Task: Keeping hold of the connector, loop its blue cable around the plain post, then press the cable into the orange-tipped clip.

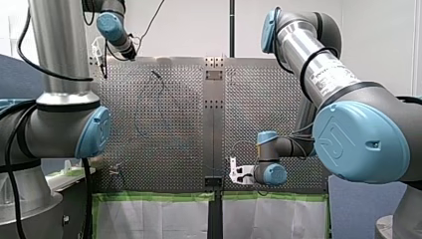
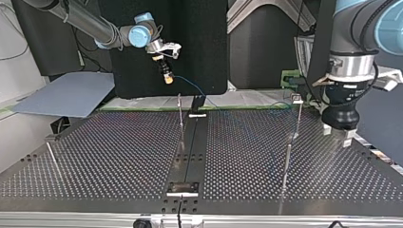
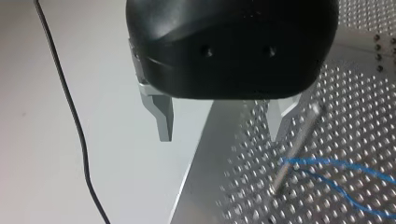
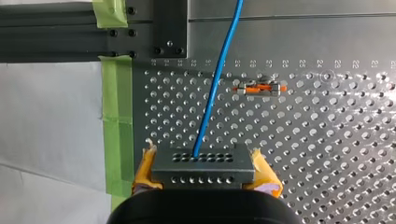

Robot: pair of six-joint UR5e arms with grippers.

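My right gripper (image 4: 203, 161) has yellow pads and is shut on the grey connector (image 4: 203, 171). The blue cable (image 4: 219, 79) runs out of the connector's top, ahead of the gripper and past the orange-tipped clip (image 4: 259, 88). In the top view my right gripper (image 2: 167, 78) hangs above the table's far edge, with the cable (image 2: 190, 85) dropping from it. My left gripper (image 3: 222, 137) is open, its metal fingers holding nothing. It is beside a thin metal post (image 3: 292, 149), with loops of blue cable (image 3: 336, 172) on the plate by the post's base. My left gripper (image 2: 340, 137) is at the top view's right.
A dark rail (image 2: 190, 147) runs down the middle of the perforated table (image 2: 109, 156). A slim rod (image 2: 180, 114) stands near its far end, and another rod (image 2: 52, 159) is at the top view's left. Green tape (image 4: 116, 121) lines the table's edge. A black wire (image 3: 74, 121) hangs beside my left gripper.
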